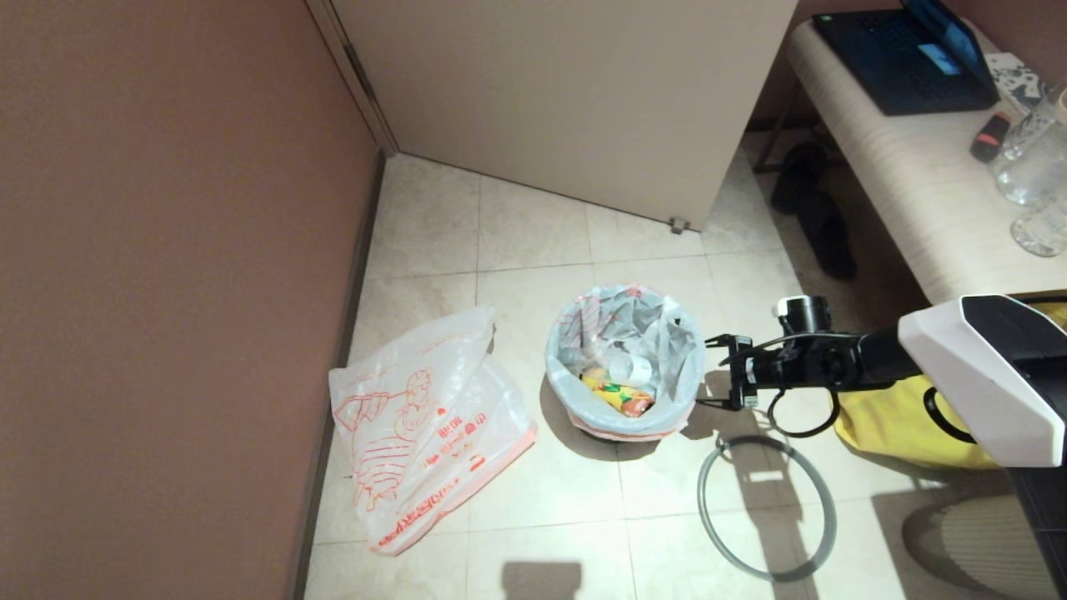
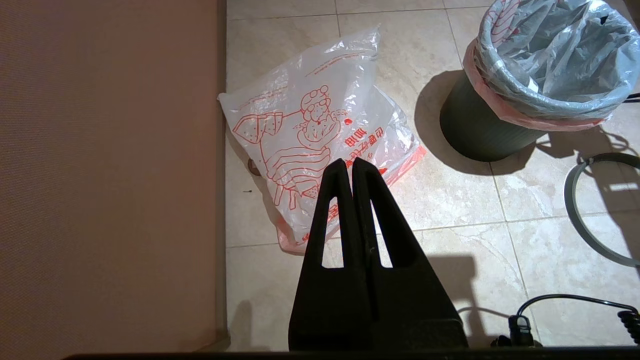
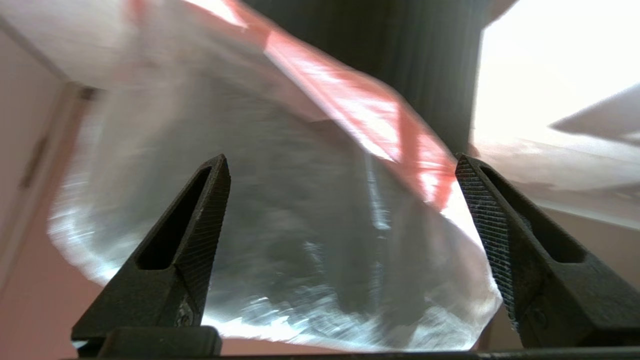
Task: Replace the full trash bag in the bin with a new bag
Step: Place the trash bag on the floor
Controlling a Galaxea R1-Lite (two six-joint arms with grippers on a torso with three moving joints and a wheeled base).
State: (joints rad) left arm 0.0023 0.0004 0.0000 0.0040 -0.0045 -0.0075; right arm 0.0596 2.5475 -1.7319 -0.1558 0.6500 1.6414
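Note:
The full trash bag (image 1: 625,350) lines the black bin (image 2: 475,130), its pink-banded rim folded over the outside; a yellow-orange packet and a white cup lie inside. My right gripper (image 1: 707,372) is open at the bin's right side. In the right wrist view the folded-over bag (image 3: 300,225) lies between its spread fingers. The grey hoop (image 1: 767,508) is off the bin, flat on the floor at the front right. The new bag (image 1: 433,425), with its red cartoon drawing, lies flat by the left wall. My left gripper (image 2: 348,162) hangs above it, shut on nothing.
A brown wall (image 1: 167,292) runs along the left and a pale door panel (image 1: 583,100) stands behind the bin. A yellow cloth tote (image 1: 892,417) sits under my right arm. At the far right, a bench (image 1: 909,183) holds a laptop and bottles, with dark shoes (image 1: 821,217) beside it.

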